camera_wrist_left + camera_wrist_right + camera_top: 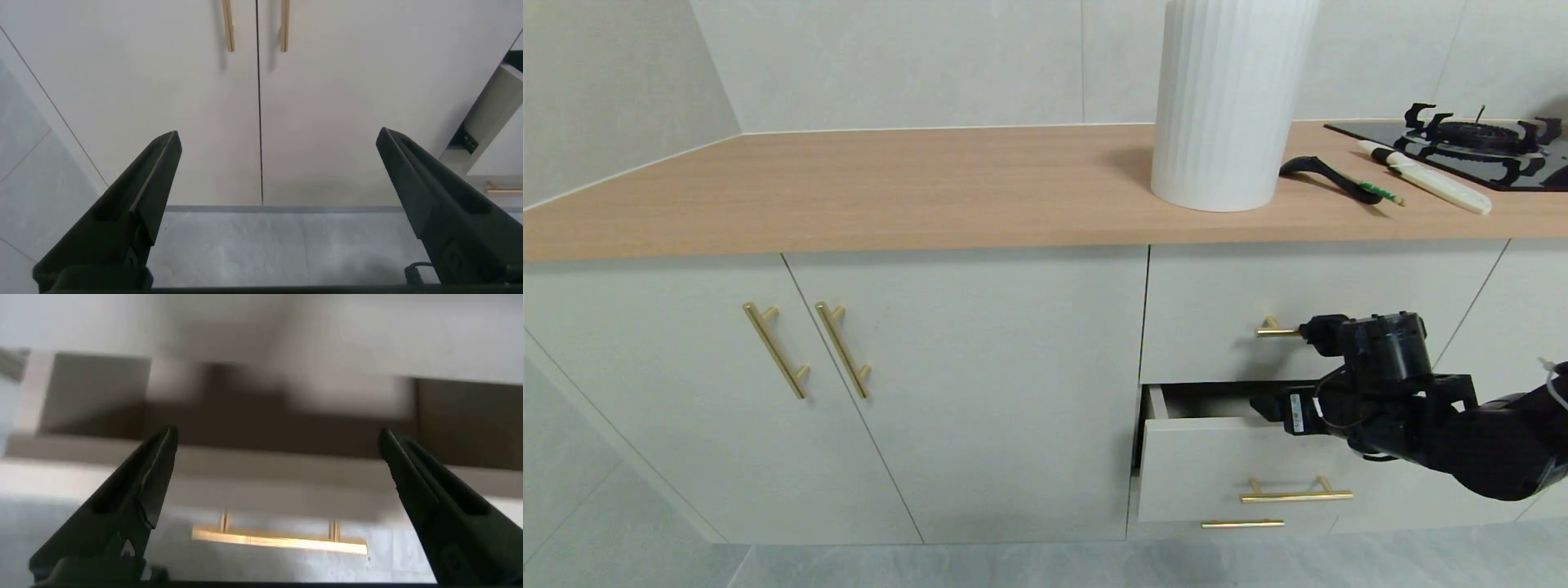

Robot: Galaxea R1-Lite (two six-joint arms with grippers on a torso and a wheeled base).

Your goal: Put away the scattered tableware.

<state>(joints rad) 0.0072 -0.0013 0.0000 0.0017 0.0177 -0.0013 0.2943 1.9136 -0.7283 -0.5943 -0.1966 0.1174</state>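
On the wooden countertop (890,188) at the right lie a black spoon (1327,175) with a green-tipped handle and a long cream utensil (1425,177). Below them, the middle drawer (1217,465) is pulled partly out. My right gripper (1267,406) hangs open at the drawer's top edge, in front of the dark gap. In the right wrist view my right gripper (278,441) faces that gap, with nothing between its fingers and the drawer's gold handle (279,537) just below. My left gripper (278,143) is open and holds nothing, low in front of the two cabinet doors (261,98).
A tall white ribbed vase (1225,98) stands on the counter beside the spoon. A black gas hob (1478,139) sits at the far right. Gold handles mark the cabinet doors (809,351) and the other drawers (1274,329). Grey tiled floor (1013,567) lies below.
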